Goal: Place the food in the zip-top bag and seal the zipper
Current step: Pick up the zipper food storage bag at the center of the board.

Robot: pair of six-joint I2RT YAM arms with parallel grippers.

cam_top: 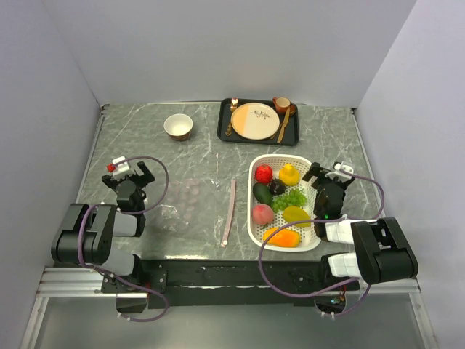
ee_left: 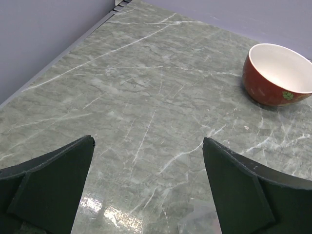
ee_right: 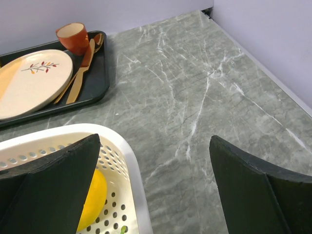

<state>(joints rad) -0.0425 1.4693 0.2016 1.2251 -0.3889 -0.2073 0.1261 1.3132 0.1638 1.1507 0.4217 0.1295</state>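
Note:
The toy food lies in a white perforated basket [cam_top: 256,218]: red strawberry [cam_top: 264,173], yellow piece [cam_top: 289,174], green grapes [cam_top: 290,197], dark avocado [cam_top: 262,193], pink peach [cam_top: 262,214], yellow-green piece [cam_top: 295,214] and orange piece [cam_top: 285,238]. The clear zip-top bag [cam_top: 190,203] lies flat on the table, its pale pink zipper [cam_top: 229,211] along the right edge. My left gripper [cam_top: 129,173] is open and empty, left of the bag. My right gripper [cam_top: 328,174] is open and empty, just right of the basket; its wrist view shows the basket rim [ee_right: 127,161] and the yellow piece [ee_right: 92,200].
A black tray [cam_top: 225,131] at the back holds a plate [cam_top: 255,121], a cup [cam_top: 282,104] and gold cutlery. A red bowl with a white inside [cam_top: 178,126] stands at the back left; it also shows in the left wrist view [ee_left: 275,75]. Walls enclose the table.

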